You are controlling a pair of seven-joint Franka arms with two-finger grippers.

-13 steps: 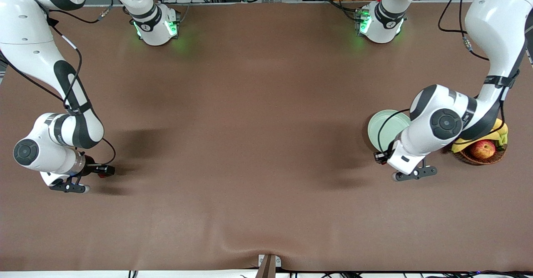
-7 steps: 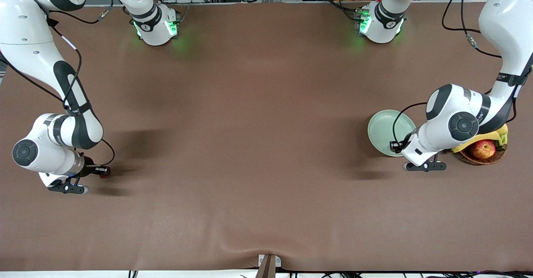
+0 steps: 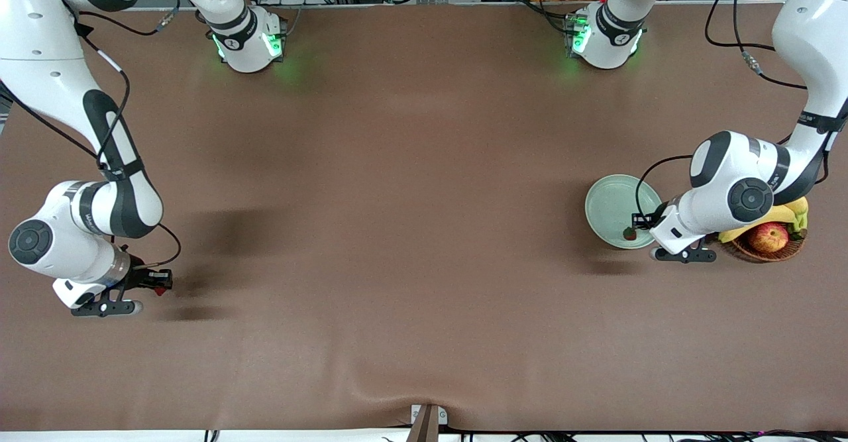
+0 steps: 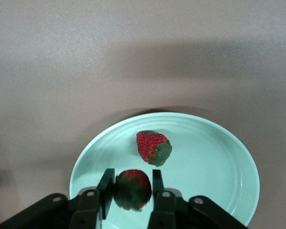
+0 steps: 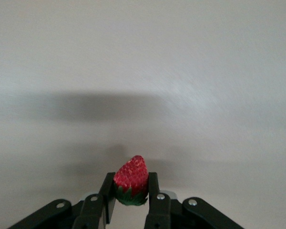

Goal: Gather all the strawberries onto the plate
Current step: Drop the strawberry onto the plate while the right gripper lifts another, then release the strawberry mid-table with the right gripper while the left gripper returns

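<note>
The mint-green plate [image 3: 613, 203] lies toward the left arm's end of the table. In the left wrist view one strawberry [image 4: 153, 147] lies on the plate [image 4: 205, 162]. My left gripper [image 3: 636, 223] [image 4: 132, 172] is over the plate's rim nearest the basket. Its fingers are slightly parted around a second, blurred strawberry [image 4: 132, 191], with a slim gap at one finger. The front view shows one strawberry [image 3: 628, 233] on the plate beside that gripper. My right gripper [image 3: 161, 287] [image 5: 130, 175] is at the right arm's end, shut on the third strawberry [image 5: 132, 180], tip outward, just above the cloth.
A brown wicker basket [image 3: 762, 251] with a red-yellow apple [image 3: 768, 236] and a banana [image 3: 788, 215] stands beside the plate, partly under the left arm. The brown tablecloth [image 3: 411, 230] covers the whole table.
My left gripper moved toward the basket, over the plate, and a strawberry now shows on the plate. My right gripper shifted slightly and closed on its strawberry.
</note>
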